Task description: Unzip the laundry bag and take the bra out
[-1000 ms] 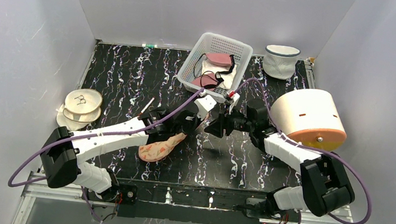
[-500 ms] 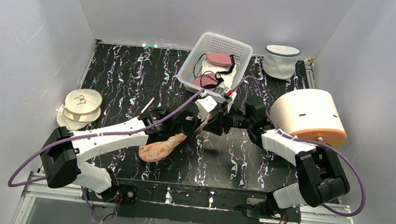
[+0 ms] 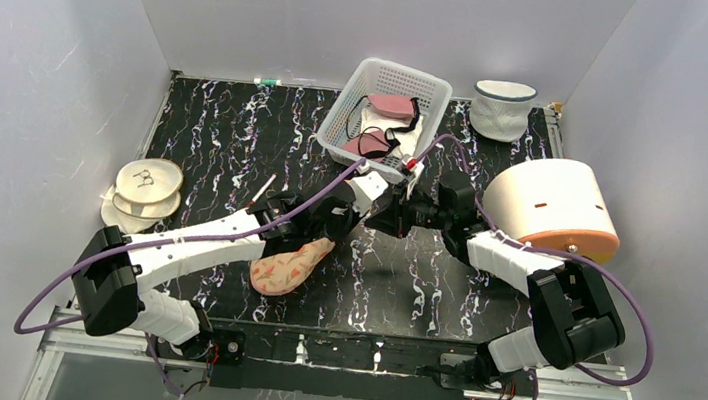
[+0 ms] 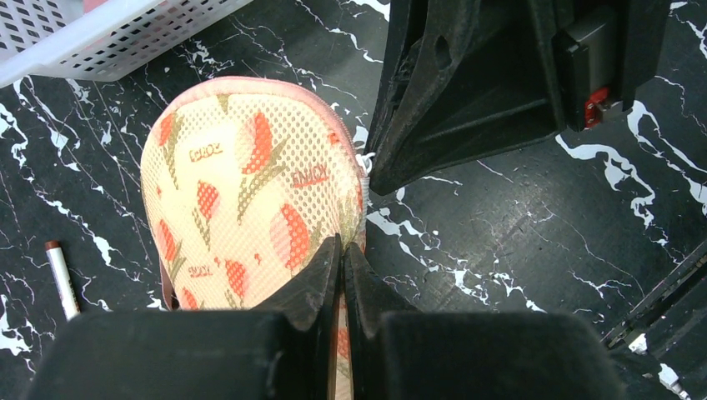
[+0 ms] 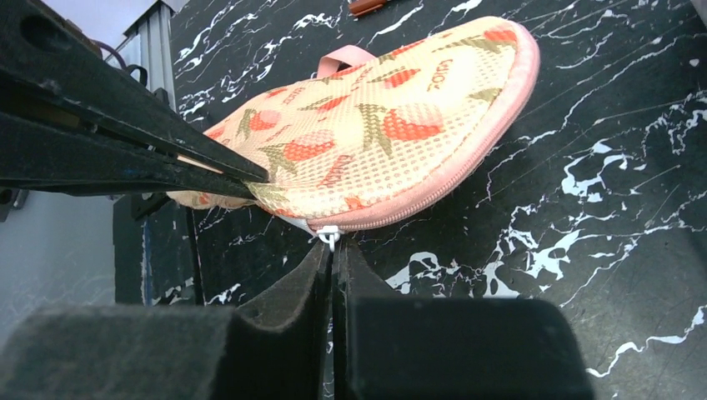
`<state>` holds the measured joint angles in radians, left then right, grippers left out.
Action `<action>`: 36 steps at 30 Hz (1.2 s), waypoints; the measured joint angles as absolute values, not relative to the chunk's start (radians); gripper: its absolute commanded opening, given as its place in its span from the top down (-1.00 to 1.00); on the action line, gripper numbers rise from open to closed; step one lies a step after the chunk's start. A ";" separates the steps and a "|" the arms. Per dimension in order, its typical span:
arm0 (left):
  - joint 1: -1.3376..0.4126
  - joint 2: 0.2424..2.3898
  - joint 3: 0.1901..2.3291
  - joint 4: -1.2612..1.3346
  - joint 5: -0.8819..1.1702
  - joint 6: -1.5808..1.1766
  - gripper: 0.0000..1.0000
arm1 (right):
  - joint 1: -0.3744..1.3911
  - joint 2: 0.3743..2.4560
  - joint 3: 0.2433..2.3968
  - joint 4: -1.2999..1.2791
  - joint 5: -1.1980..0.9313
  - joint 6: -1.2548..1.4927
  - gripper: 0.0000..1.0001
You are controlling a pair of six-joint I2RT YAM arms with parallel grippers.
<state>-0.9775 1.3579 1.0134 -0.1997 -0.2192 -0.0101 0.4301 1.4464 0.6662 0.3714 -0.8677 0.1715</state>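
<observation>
Black, white-veined table point(image 3: 226, 135) sits between plain grey walls. From above, both wrists crowd over the centre, so the spot where the fingertips meet the laundry bag point(image 3: 288, 266) is hard to make out there. Only the bag's lower lobe shows clearly, lying toward 7 o'clock of the table's middle. Its zip runs closed along the whole visible pink edge, so the inside is hidden.

At 12 o'clock a white basket point(image 3: 365, 73) holds a pink bra with black straps point(image 3: 388, 105) over some pale cloth that I cannot identify. A white mesh tub point(image 3: 501, 111) stands at 1 o'clock, a cream round case point(image 3: 546, 204) at 3 o'clock, and stacked cream discs point(image 3: 143, 192) at 9 o'clock. The left wrist view cuts the basket down to one corner and shows a small brown-tipped stick point(image 4: 62, 279) at 8 o'clock of the bag.

The left gripper point(image 4: 342, 250) is pressed together on a fold of the bag's printed mesh at the near end. In the right wrist view its long black fingers point(image 5: 125, 142) come in from 9 o'clock and pinch that same fabric.

The right gripper point(image 5: 332, 250) is pressed together too. Its tips nip the small white zip pull point(image 5: 328, 237) at the bag's 6 o'clock edge, just beside the left gripper's pinch.
</observation>
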 measured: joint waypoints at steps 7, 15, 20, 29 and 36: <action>-0.978 1.354 1.013 -0.203 -0.217 -0.010 1.00 | 0.430 1.438 0.656 0.375 -0.823 0.220 1.00; -0.978 1.354 1.017 -0.216 -0.207 -0.036 0.58 | 0.441 1.398 0.623 0.378 -0.763 0.300 1.00; -0.978 1.368 1.020 -0.232 -0.199 -0.074 0.18 | 0.465 1.380 0.604 0.366 -0.712 0.351 1.00; -0.978 1.446 1.053 -0.239 -0.192 -0.119 0.37 | 0.490 1.325 0.596 0.341 -0.677 0.390 1.00; -0.979 1.472 1.070 -0.257 -0.211 -0.095 0.93 | 0.496 1.320 0.596 0.284 -0.652 0.387 1.00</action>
<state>-0.9794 1.4719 1.0698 -0.2569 -0.2108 -0.0952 0.4957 1.3205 0.5964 0.2836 -0.6518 0.3870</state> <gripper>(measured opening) 0.119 0.010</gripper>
